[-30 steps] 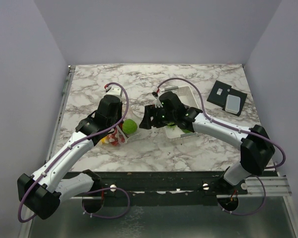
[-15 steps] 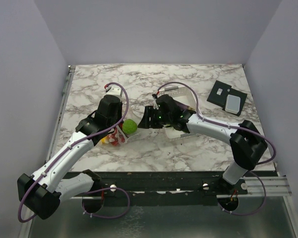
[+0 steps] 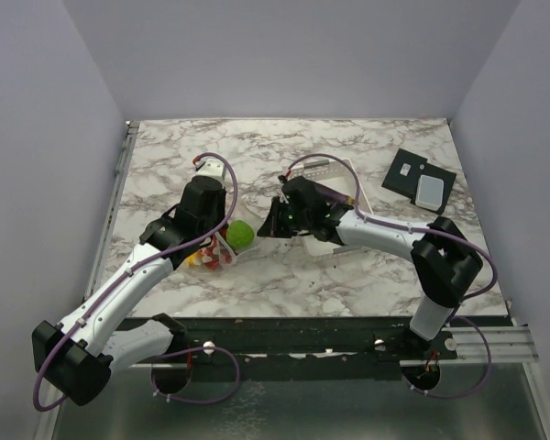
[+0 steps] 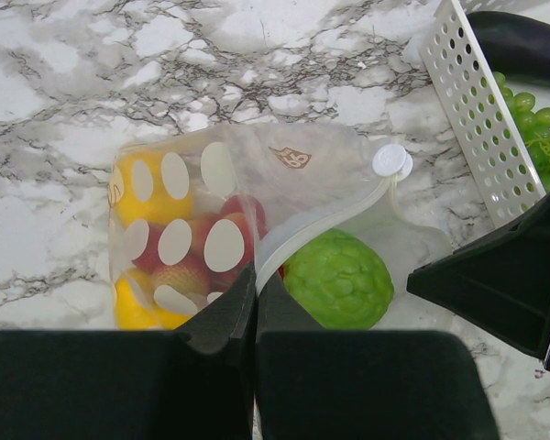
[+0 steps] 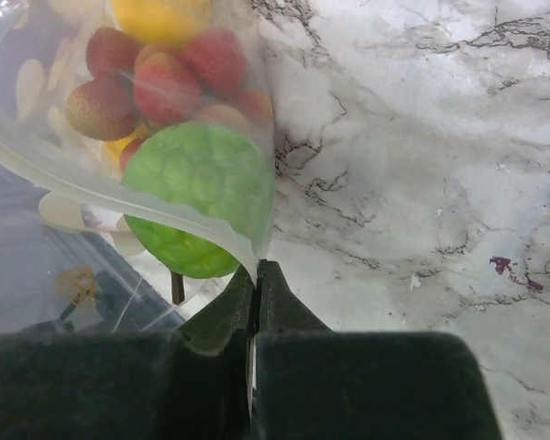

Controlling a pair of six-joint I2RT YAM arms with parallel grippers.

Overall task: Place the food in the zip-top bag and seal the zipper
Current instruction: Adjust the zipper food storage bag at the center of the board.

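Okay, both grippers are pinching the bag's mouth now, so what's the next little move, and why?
Probably lift the mouth slightly so the green fruit slides deeper. The left gripper and right gripper each pinch the zip-top bag at its rim, but the fruit straddles the zipper, so it likely cannot press shut yet.

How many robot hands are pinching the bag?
2. The left gripper pinches the bag at its mouth edge; the right gripper pinches its corner beside the green fruit.

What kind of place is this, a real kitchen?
Probably a robot test bench, not a kitchen: plain walls box in a marble-patterned table, the left arm and right arm are bolted at its edge, and the zip-top bag holds toy fruit.
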